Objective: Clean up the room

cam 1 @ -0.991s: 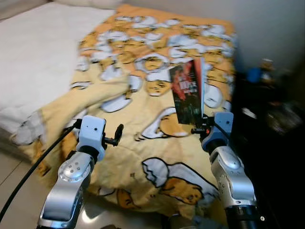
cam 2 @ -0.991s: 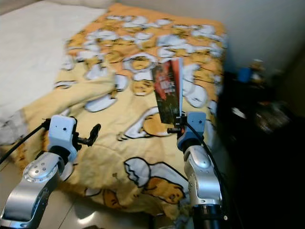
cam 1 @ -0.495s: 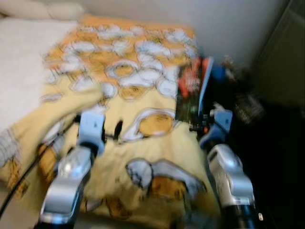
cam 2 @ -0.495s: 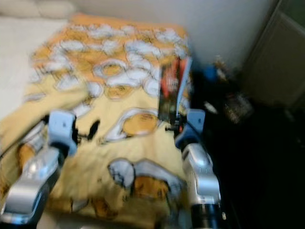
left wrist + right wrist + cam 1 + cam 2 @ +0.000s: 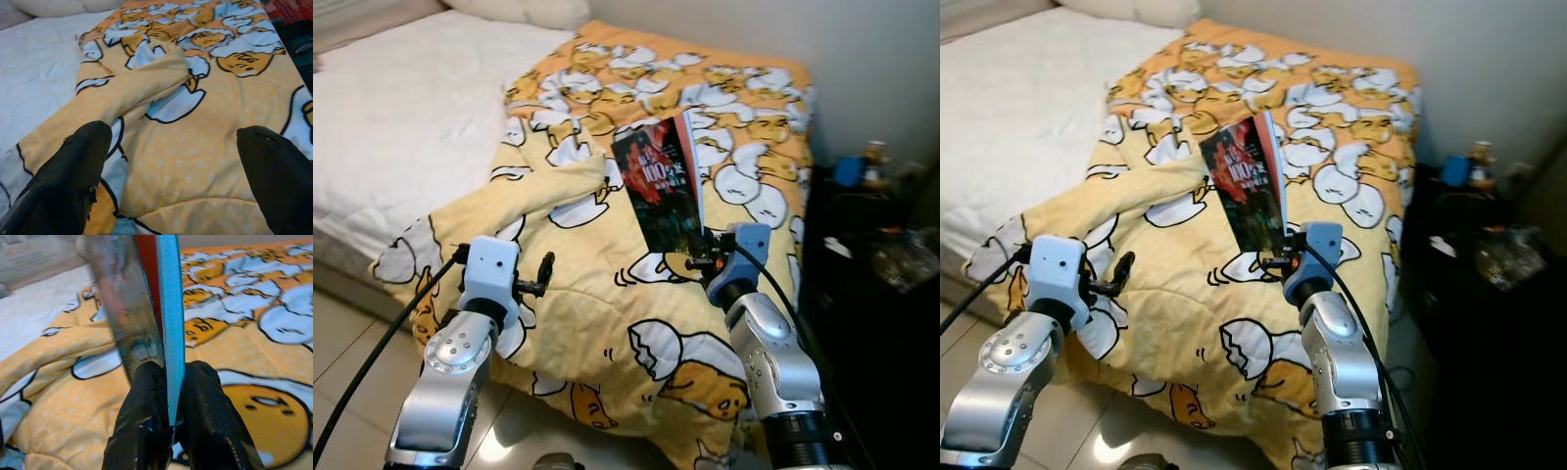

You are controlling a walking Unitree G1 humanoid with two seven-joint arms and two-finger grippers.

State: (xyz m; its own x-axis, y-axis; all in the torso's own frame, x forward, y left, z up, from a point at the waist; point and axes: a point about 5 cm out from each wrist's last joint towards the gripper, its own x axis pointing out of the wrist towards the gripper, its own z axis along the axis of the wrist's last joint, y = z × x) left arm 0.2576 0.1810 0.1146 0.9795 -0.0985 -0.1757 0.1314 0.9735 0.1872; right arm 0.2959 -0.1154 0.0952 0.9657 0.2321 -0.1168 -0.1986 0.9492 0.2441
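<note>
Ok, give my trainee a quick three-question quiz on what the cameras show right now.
1. True or false: the right gripper is shut on the book.
2. The left gripper is: A) open with nothing in it, B) pinching the blanket, C) holding a cup.
3. Fill in: the dark side table stands on the robot's ____ of the bed.

Key: 1 true; 2 A; 3 right.

The book [image 5: 663, 191] has a glossy cover that catches the light, with paper pages at its edge. The yellow blanket [image 5: 607, 284] is soft matt cloth, rumpled. The white sheet [image 5: 401, 117] at left looks matt. The floor tiles [image 5: 342, 333] shine. The arms' silver shells look like smooth metal.
</note>
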